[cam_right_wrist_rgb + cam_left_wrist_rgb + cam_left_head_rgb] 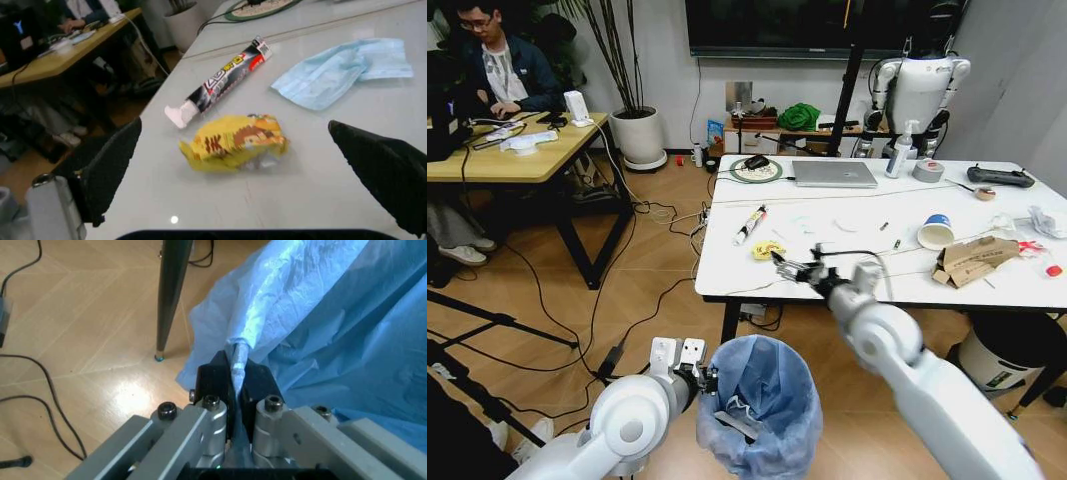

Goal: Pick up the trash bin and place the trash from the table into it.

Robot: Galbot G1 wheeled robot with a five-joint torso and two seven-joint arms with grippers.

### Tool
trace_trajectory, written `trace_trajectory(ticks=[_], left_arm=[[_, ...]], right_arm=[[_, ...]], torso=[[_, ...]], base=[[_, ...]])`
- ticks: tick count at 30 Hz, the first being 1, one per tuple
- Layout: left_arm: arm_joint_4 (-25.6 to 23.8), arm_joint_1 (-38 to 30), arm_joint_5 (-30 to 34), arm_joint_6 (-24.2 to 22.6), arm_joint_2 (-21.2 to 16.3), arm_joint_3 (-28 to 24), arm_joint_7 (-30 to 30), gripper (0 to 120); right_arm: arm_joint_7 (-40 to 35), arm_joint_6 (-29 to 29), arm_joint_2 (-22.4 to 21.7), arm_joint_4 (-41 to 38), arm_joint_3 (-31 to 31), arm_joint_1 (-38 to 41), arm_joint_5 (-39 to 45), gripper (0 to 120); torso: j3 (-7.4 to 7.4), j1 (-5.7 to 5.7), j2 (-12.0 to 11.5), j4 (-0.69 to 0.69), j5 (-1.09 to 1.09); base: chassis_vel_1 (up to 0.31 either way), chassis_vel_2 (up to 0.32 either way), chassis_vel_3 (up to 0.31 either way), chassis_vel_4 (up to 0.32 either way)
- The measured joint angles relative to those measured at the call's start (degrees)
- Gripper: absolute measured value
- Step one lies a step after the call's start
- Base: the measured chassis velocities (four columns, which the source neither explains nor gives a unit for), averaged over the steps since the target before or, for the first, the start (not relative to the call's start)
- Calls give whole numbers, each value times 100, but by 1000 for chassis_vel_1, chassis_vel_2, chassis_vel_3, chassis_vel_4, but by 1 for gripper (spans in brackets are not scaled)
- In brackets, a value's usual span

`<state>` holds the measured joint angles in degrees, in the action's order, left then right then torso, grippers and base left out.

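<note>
The trash bin (762, 405) with its light-blue bag (347, 315) is down low in front of the table (827, 270), just off its near edge. The left claw (699, 378) is at the bin's left side. The left wrist view shows its two black fingers (257, 382) squeezed tight on the bin's rim (239, 360), with the bag bunched over it.

The right claw (789, 267) reaches out over the near edge of the table. Its two dark fingers (110, 167) are spread wide apart and hold nothing. Between them lies a crumpled yellow wrapper (233, 142) flat on the white top. It is not touching either finger.

Just past the yellow wrapper lies a long black, white and red tube (223, 80). Near that is a light-blue face mask (343, 70), also flat on the table.

More trash sits farther to the right on the table. There is a white paper cup (936, 231) with a blue rim, lying on its side. Beside it is a piece of torn brown cardboard (972, 260). Close to the cardboard is a small red wrapper (1053, 270). Crumpled white paper (1044, 222) lies near the right edge.

At the far side of the table are a grey laptop (834, 173) and a grey roll of tape (928, 170)
</note>
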<state>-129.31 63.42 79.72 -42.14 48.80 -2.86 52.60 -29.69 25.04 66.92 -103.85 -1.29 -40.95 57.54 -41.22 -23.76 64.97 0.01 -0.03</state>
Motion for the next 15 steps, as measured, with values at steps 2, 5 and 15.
trace_trajectory(ticks=[2,5,15], left_arm=[[-10,2,1,0,0,12,0,0],[-20,2,9,0,-13,62,0,0],[-13,-27,36,0,-39,155,-38,0]], right_arm=[[-191,19,106,90,-57,121,132,100],[-712,42,374,376,-246,448,494,100],[-1430,207,743,1047,-363,731,954,100]], torso=[[0,0,0,1,1],[0,0,0,2,0],[0,0,0,-1,1]], base=[[0,0,0,0],[0,0,0,0],[0,0,0,0]])
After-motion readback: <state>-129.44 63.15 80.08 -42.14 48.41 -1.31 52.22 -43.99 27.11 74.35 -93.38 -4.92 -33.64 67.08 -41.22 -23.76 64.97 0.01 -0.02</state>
